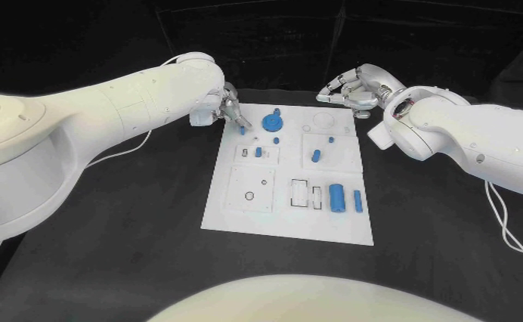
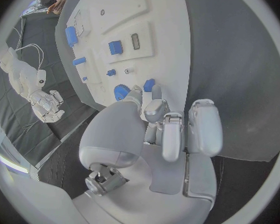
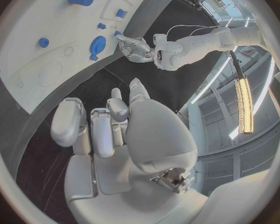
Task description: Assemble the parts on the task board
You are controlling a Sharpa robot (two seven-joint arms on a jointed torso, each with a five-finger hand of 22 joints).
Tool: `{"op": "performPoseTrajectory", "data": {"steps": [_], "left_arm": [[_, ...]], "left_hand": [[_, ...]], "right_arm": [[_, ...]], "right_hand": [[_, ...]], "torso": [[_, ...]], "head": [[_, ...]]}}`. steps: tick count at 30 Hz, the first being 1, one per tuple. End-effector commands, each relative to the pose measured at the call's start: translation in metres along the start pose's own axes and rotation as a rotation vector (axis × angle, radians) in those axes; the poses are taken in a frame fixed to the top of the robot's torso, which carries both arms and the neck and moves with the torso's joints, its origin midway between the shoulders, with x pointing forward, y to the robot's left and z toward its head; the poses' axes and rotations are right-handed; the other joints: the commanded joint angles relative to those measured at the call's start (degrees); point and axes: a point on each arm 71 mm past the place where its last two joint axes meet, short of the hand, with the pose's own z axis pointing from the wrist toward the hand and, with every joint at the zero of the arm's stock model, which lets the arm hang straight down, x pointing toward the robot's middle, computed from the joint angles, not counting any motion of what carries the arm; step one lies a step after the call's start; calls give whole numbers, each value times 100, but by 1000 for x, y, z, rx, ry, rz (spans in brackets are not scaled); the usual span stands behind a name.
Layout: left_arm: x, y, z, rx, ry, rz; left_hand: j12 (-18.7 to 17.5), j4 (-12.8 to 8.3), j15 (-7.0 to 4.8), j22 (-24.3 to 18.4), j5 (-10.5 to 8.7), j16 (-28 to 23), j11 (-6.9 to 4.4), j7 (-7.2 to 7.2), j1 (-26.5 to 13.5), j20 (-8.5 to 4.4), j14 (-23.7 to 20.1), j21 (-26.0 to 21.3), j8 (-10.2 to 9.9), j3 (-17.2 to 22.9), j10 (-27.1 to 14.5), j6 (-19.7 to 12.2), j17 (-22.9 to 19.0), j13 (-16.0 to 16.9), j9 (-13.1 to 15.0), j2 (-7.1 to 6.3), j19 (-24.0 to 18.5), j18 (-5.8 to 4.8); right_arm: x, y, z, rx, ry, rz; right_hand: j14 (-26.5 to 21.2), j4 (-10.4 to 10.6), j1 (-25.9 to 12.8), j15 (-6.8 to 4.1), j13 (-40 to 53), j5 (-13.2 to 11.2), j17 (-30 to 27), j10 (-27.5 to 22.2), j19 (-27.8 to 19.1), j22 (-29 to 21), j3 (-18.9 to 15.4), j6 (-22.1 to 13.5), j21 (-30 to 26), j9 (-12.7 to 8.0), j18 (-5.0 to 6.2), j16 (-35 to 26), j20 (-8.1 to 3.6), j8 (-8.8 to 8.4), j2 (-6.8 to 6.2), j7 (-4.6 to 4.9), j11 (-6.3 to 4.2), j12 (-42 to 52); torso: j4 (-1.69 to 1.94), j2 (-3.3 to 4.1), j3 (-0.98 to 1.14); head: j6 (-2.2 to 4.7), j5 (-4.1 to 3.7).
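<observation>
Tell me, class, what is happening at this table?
A two-armed robot is assembling small blue parts on a white task board. Its left hand pinches a small blue peg at the board's far left corner, beside a round blue part. Its right hand hovers off the far right corner, fingers curled, holding nothing.

Left hand (image 1: 226,108) blocks far left corner of task board (image 1: 286,225). Right hand (image 1: 351,89) off far right corner. Near half open; bench (image 1: 131,254) bare around.

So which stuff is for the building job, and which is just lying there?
For the job:
- white task board
- blue parts
- left robot hand, touching a small blue part
- right robot hand

Just there:
- black table
</observation>
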Motion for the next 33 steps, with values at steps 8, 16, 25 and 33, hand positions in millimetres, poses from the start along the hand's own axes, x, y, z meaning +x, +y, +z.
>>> {"op": "performPoseTrajectory", "data": {"steps": [8, 16, 25, 33], "left_arm": [[-1, -1, 0, -4, 0, 5], [-1, -2, 0, 3, -8, 1], [1, -3, 0, 12, 4, -1], [1, -2, 0, 20, 6, -8]], "left_hand": [[18, -105, -7, -6, 8, 18, 0, -11, 140, -11, 605, 7, -8, 46, 27, 60, 1509, -12, -21, 58, 15, -1], [-15, -436, -38, -17, 15, 18, -47, -56, 651, -28, 605, -9, -63, 399, 1, 7, 1509, -40, -70, 338, 7, 5], [-115, -894, -33, -18, 18, 18, -24, -26, 1033, -44, 605, -26, -210, 1160, -63, -65, 1509, -112, -198, 412, 0, 5], [-174, -1324, 41, 10, 40, 18, 13, 70, 449, 19, 605, -32, -185, 2836, -46, -57, 1509, -174, -249, 70, 4, 7]], "right_arm": [[0, 2, 1, -10, 6, 2], [1, 2, 1, -11, 8, 3], [1, 3, 1, -12, 11, 3], [1, 3, 1, -12, 12, 3]], "right_hand": [[328, 5, 38, 35, -6, 15, 137, -51, -6, 3, -42, -51, -17, 7, 32, -12, 10, 19, -3, 6, -2, 18], [329, 7, 47, 34, 4, 34, 144, -42, -2, 11, -48, -45, -13, 9, 31, -8, 10, 25, 6, 5, -3, 33], [331, 8, 50, 34, 17, 39, 151, -32, 1, 19, -50, -43, -9, 10, 29, -4, 10, 27, 9, 5, -3, 49], [332, 11, 55, 34, 26, 58, 152, -24, 2, 19, -55, -39, -9, 11, 29, -4, 9, 31, 15, 4, -4, 62]], "torso": [[1, 0, 0], [-4, 1, 0], [-1, 1, 2], [5, -5, 1]], "head": [[-18, -5], [-21, -4], [-34, -3], [-34, -5]]}}
